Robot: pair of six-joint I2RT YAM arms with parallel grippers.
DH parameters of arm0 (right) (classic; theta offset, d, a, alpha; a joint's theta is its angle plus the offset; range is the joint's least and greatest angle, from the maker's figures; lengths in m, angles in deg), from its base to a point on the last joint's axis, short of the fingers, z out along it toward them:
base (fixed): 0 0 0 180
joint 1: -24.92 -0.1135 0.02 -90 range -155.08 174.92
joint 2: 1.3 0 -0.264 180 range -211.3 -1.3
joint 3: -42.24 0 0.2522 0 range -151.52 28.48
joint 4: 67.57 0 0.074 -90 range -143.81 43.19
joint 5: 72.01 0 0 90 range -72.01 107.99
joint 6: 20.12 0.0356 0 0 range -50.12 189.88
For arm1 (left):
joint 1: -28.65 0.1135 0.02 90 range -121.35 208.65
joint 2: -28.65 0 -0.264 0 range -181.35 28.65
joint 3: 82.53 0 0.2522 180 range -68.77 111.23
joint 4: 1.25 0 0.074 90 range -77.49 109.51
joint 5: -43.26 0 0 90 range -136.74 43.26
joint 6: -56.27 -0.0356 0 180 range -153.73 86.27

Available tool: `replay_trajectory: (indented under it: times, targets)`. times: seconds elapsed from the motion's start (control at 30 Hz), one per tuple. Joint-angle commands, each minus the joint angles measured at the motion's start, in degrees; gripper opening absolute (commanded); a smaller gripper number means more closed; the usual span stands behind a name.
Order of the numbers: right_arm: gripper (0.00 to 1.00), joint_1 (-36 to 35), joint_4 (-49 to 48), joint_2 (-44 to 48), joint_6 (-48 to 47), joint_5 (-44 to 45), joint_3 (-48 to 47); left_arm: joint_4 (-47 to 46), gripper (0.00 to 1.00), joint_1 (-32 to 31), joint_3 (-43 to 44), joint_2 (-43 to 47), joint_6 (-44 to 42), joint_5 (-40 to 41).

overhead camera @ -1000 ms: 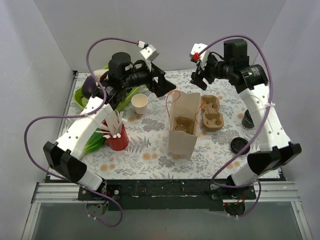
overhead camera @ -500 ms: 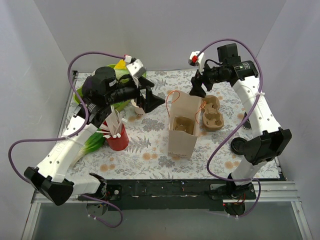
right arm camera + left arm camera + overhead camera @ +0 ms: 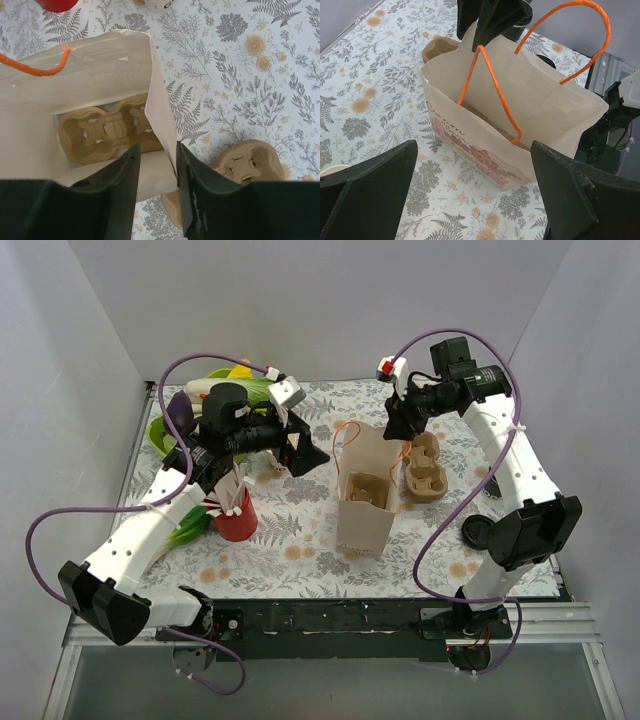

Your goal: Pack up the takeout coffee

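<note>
Left of centre in the overhead view: the red cup of white sticks (image 3: 237, 523) stands on the floral tablecloth (image 3: 300, 545), not involved. Just right of it, the left gripper (image 3: 474, 147) has swung down from the back of the table and now faces the tan paper bag with orange cord handles (image 3: 365, 518) at frame centre. Its jaws are fully released and hold nothing. The bag stands upright with a brown moulded-cardboard cup carrier (image 3: 366, 490) seated on its floor, holes vacant. At the bag's upper right corner, the right gripper (image 3: 158, 147) has dropped from above onto the rim. Its jaws have narrowed to straddle the side wall, one finger inside and one outside. They have not yet clenched the paper. A second brown cardboard carrier (image 3: 425, 472) lies on the cloth just right of the bag. Further right, the dark cup (image 3: 490, 482) stands partly hidden by the right forearm, well apart from both grippers. A loose black lid (image 3: 478, 531) lies below it. Assessment: both arms have closed in on the bag rather than the cup. This is probably bag-steadying preparation, and packing proper has not begun.
</note>
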Motion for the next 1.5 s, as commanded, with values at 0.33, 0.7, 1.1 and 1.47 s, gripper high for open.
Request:
replay_trajectory:
  times: [0.33, 0.7, 1.1, 1.47]
  targets:
    - [0.01, 0.2, -6.4, 11.9, 32.7, 13.1, 10.8, -4.6, 0.98, 0.1, 4.4, -2.2, 0.2, -4.0]
    - [0.01, 0.8, -8.2, 13.2, 41.3, 16.5, 12.5, -6.2, 0.98, -0.6, 5.2, -7.9, 9.1, -5.6]
    - [0.01, 2.9, -9.7, 10.6, 46.1, 16.7, 10.9, -3.1, 0.98, -2.8, 4.3, -7.5, 15.6, 5.3]
    - [0.01, 5.5, -9.8, 13.9, 53.2, 19.7, 14.8, -6.0, 0.98, -1.3, 0.0, -2.5, 11.0, -2.6]
